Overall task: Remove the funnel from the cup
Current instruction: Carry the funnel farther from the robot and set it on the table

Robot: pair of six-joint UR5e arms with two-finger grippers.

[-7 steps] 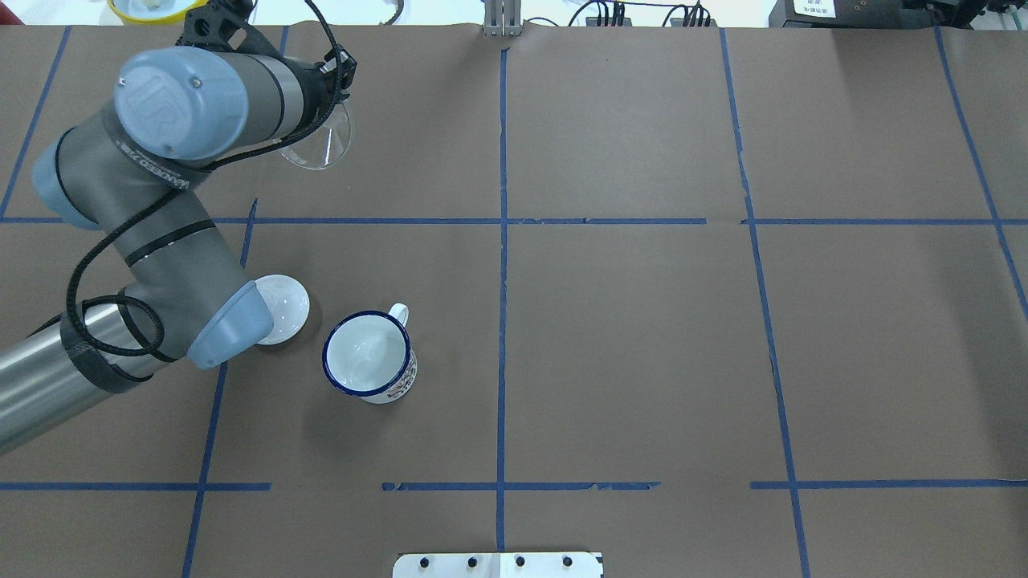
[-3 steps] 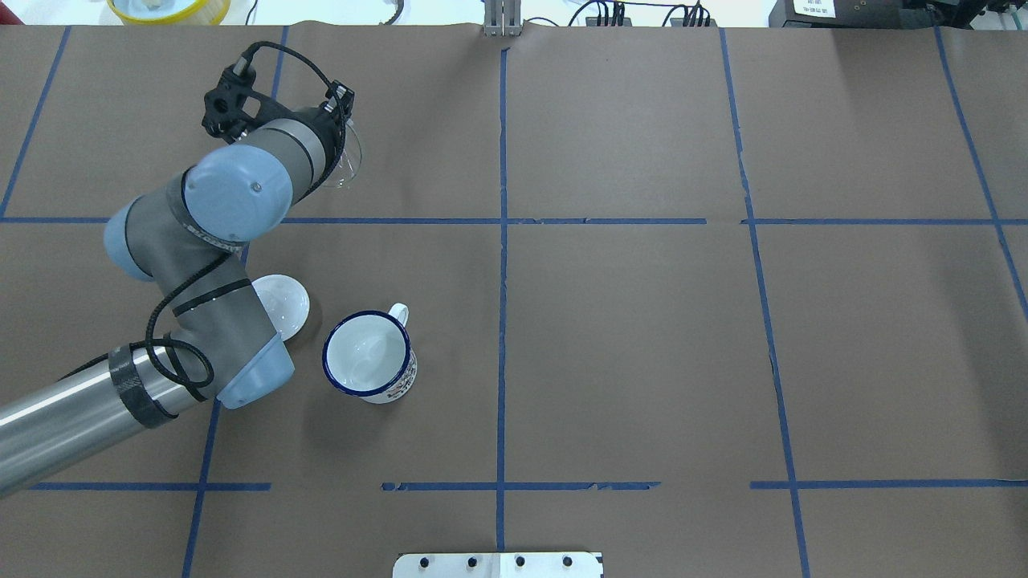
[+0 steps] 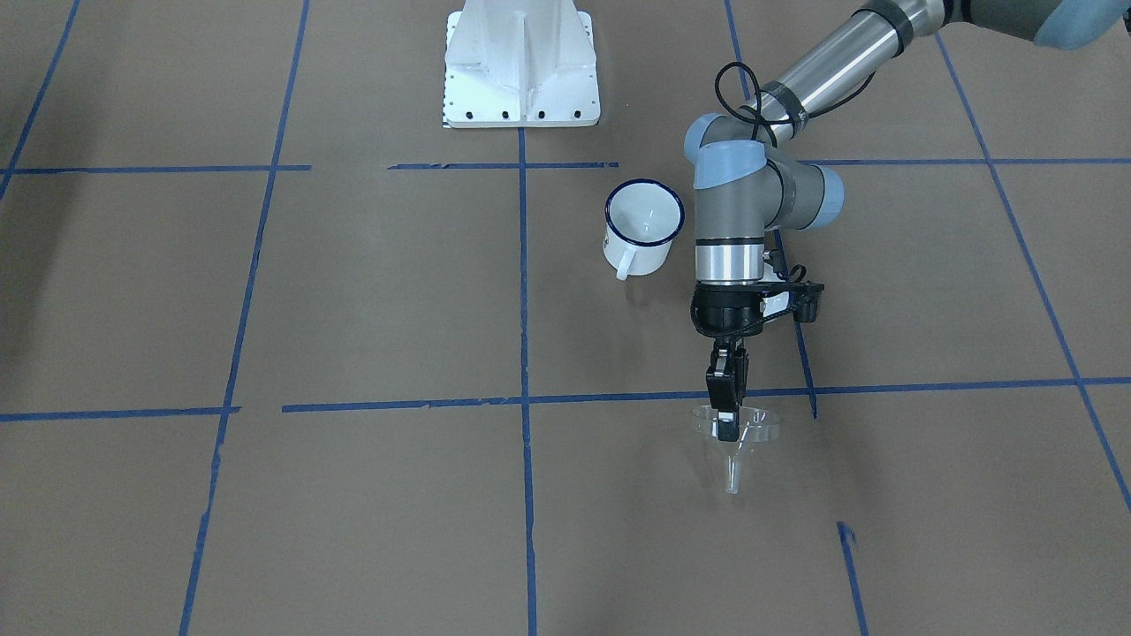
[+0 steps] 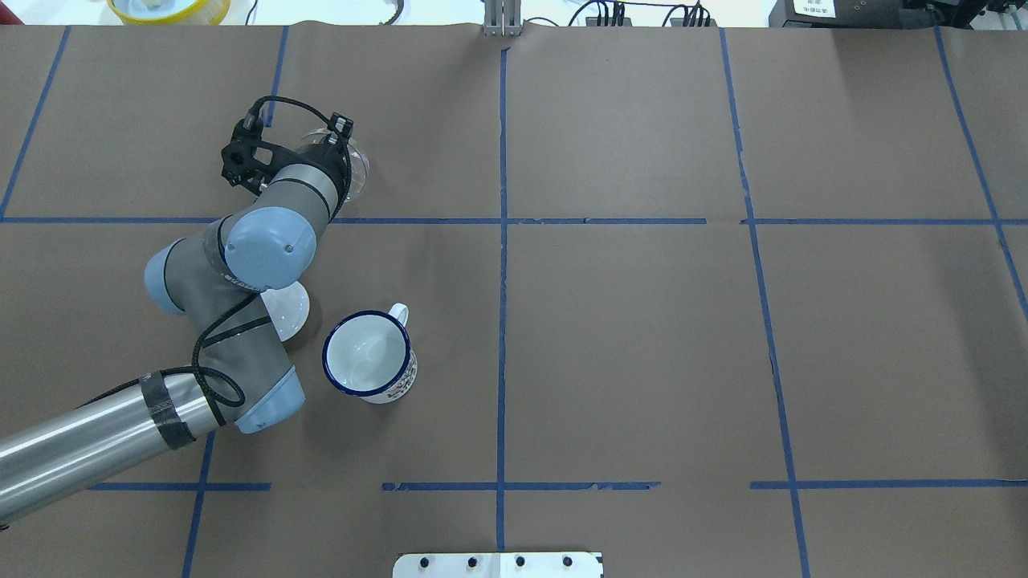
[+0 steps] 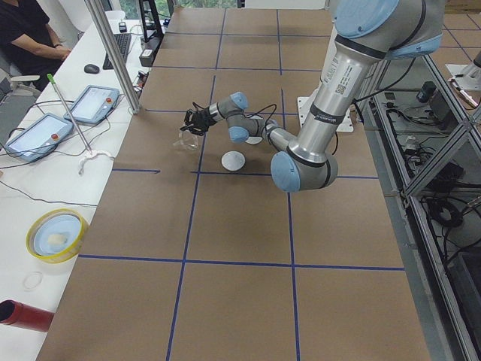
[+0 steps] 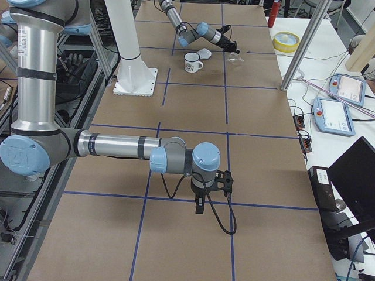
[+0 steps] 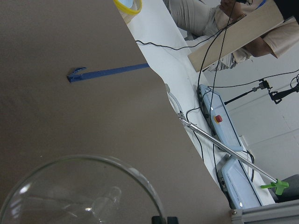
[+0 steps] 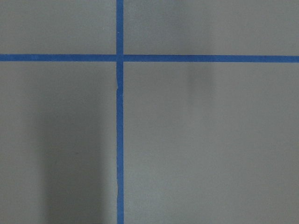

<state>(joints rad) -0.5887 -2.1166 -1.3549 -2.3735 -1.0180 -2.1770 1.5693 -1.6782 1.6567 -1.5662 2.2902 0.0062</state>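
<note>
My left gripper [image 3: 727,417] is shut on the rim of the clear funnel [image 3: 739,440] and holds it spout down, low over the table, beyond the blue tape line. The funnel also shows in the overhead view [image 4: 356,164], partly under my wrist, and fills the bottom of the left wrist view [image 7: 79,196]. The white cup with a dark blue rim [image 4: 368,355] stands upright and empty, nearer the robot base [image 3: 643,225]. The right gripper [image 6: 199,206] shows only in the exterior right view, far from the cup, and I cannot tell whether it is open or shut.
A flat white lid [image 4: 287,309] lies left of the cup, partly under my left arm. A yellow bowl [image 4: 169,8] sits beyond the table's far left edge. The white robot base [image 3: 521,66] stands at the near edge. Operators and tablets are beyond the far edge.
My left arm has come down towards the table with the funnel, which has shifted slightly right and nearer in the overhead view. The cup and lid have not moved.
</note>
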